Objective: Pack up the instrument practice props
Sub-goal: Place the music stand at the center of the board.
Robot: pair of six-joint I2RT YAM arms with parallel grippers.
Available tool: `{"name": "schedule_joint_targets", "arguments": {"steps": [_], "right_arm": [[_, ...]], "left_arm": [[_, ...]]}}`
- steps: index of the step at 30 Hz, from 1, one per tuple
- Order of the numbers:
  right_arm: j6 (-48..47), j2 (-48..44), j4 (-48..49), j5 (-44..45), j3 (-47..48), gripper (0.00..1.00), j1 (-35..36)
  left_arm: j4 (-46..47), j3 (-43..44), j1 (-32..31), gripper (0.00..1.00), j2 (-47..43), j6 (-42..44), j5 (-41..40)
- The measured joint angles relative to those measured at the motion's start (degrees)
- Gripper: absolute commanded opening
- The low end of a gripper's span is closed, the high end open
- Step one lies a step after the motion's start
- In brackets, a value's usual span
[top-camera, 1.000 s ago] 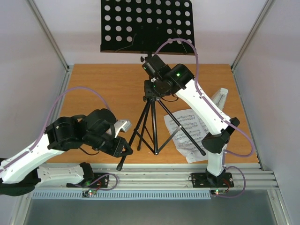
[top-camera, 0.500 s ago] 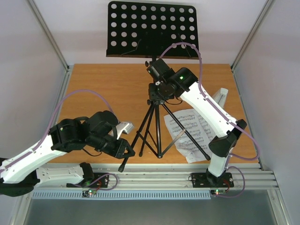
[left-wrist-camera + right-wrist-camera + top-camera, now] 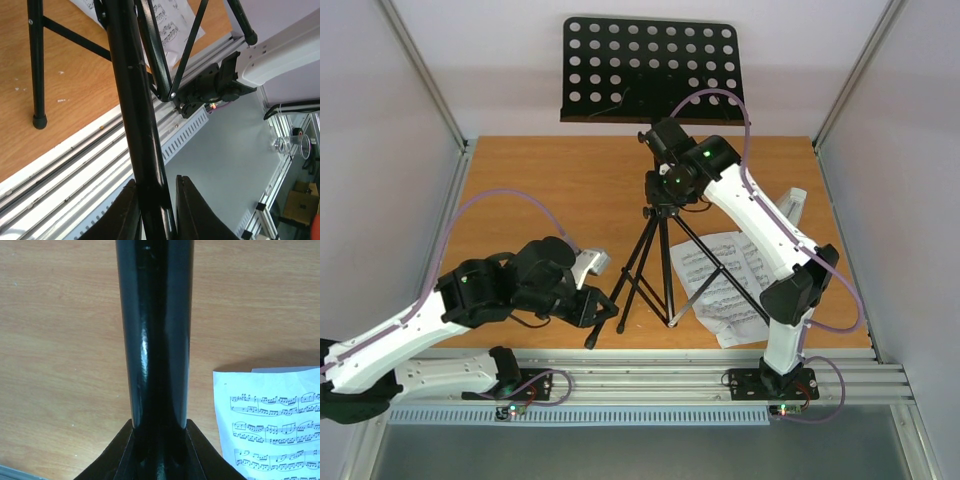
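Clamping a leg at lower left, the left gripper [image 3: 603, 311] pinches the black tripod music stand with round-holed desk [image 3: 650, 70]. At centre, the right gripper [image 3: 663, 192] squeezes its pole, with white printed sheet-music pages [image 3: 725, 285] flat alongside.

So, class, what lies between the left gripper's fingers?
A leg of the music stand, gripped by the left gripper; the left wrist view shows it.
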Motion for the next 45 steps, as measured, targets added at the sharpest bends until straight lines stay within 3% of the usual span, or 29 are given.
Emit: {"name": "schedule_joint_targets", "arguments": {"steps": [8, 20, 22, 27, 38, 40, 45], "right_arm": [[-1.4, 1.1, 1.9, 0.0, -0.7, 0.01, -1.1], [-2.3, 2.4, 7.1, 2.4, -3.1, 0.01, -1.7], [-2.3, 2.4, 7.6, 2.9, -3.7, 0.01, -1.9], [-0.4, 2.7, 6.7, 0.9, -5.9, 0.01, -0.5], [1.3, 6.0, 8.5, 0.5, -11.1, 0.01, 0.7], [1.3, 6.0, 8.9, 0.5, -11.3, 0.01, 0.7], [0.8, 6.0, 10.3, 0.5, -12.3, 0.01, 0.5]], "left_arm": [[5.2, -2.6, 0.2, 0.25, -0.1, 0.0, -0.9], [16.5, -6.6, 0.0, 0.32, -0.5, 5.8, -4.1], [17.7, -7.0, 0.0, 0.43, -0.4, 5.9, -4.5], [24.9, -8.2, 1.0, 0.45, 1.0, 10.2, -10.8], [28.5, -11.0, 2.0, 0.53, 3.3, 12.7, -17.4], [28.9, -11.2, 2.0, 0.58, 3.4, 12.7, -17.5], [29.9, -12.0, 2.2, 0.9, 3.3, 12.3, -17.9]]}}
